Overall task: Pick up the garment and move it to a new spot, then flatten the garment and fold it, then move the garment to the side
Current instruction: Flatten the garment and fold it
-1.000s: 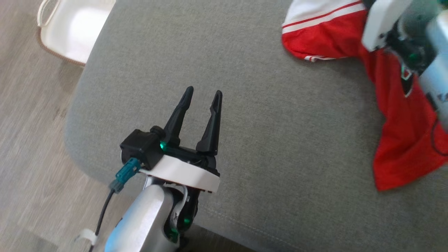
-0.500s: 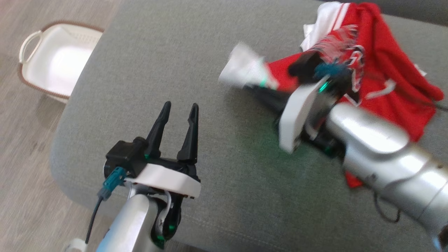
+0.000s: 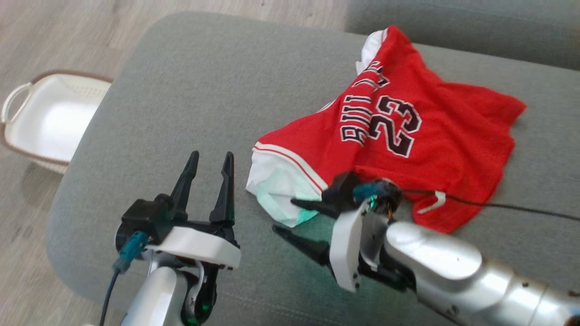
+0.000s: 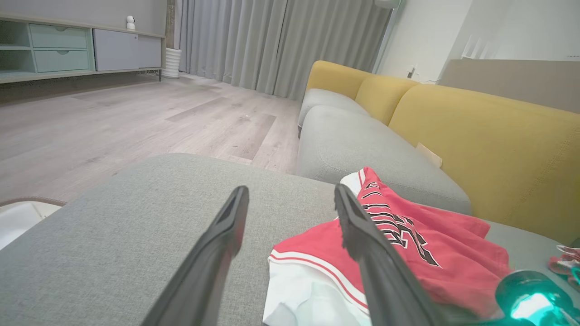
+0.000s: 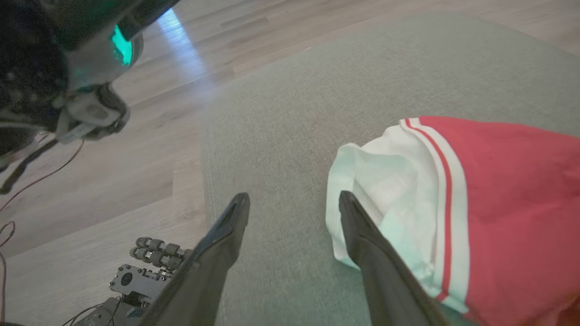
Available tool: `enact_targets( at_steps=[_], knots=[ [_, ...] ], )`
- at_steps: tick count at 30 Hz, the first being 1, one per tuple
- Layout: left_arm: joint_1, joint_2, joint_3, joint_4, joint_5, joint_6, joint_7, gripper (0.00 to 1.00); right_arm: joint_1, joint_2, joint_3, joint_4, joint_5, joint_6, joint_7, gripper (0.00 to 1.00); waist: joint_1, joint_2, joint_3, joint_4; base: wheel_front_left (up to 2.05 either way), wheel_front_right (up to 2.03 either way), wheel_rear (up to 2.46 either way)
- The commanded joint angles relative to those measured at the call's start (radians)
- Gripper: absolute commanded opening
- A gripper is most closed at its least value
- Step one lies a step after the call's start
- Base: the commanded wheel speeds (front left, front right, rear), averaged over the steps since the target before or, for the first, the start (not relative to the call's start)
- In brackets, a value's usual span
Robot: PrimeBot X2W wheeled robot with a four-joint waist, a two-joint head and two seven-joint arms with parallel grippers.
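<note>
Garment (image 3: pixel 453 145) released

We saw the right gripper (image 3: pixel 284 215), shut before, spread wide and empty beside the white hem; garment lay crumpled on the grey cushion (image 3: pixel 204 90); left gripper (image 3: pixel 211 155) wide open, empty; black cable (image 3: pixel 498 205) crossed its near edge.

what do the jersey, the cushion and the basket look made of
Jersey: thin red synthetic knit, probably polyester; it drapes limply and creases softly.
Cushion: matte grey woven upholstery; a fine heathered weave shows.
Basket: likely smooth white moulded plastic, with a brown rim.
</note>
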Motion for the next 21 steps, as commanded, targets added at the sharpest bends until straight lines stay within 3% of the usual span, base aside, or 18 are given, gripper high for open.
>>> enact_targets(
  at_steps=[1, 5, 10, 16, 21],
  knots=[
    [-0.018, 0.007, 0.043, -0.028, 0.012, -0.008, -0.012, 1.00, 0.013, -0.012, -0.013, -0.035, -0.016, -0.001, -0.005, 1.00, 0.0000, 0.0000, -0.027, -0.025, 0.00, 0.00, 0.00],
    [-0.002, 0.007, 0.080, -0.020, 0.028, -0.015, -0.012, 1.00, 0.038, -0.056, -0.026, -0.015, -0.010, -0.001, -0.079, 1.00, 0.0000, 0.0000, -0.060, -0.066, 0.00, 0.00, 0.00],
    [0.019, 0.007, 0.117, -0.020, 0.041, -0.023, -0.012, 1.00, 0.095, -0.087, -0.142, 0.081, -0.034, -0.001, -0.205, 1.00, 0.0000, 0.0000, -0.094, -0.120, 0.00, 0.00, 0.00],
    [0.048, 0.007, 0.141, -0.032, 0.047, -0.022, -0.012, 1.00, 0.206, -0.072, -0.395, 0.210, -0.113, -0.001, -0.339, 1.00, 0.0000, 0.0000, -0.117, -0.178, 0.00, 0.00, 0.00],
    [0.065, 0.007, 0.153, -0.041, 0.051, -0.020, -0.012, 1.00, 0.318, -0.002, -0.660, 0.219, -0.235, -0.001, -0.368, 1.00, 0.0000, 0.0000, -0.122, -0.216, 0.00, 0.00, 0.00]
  ],
)
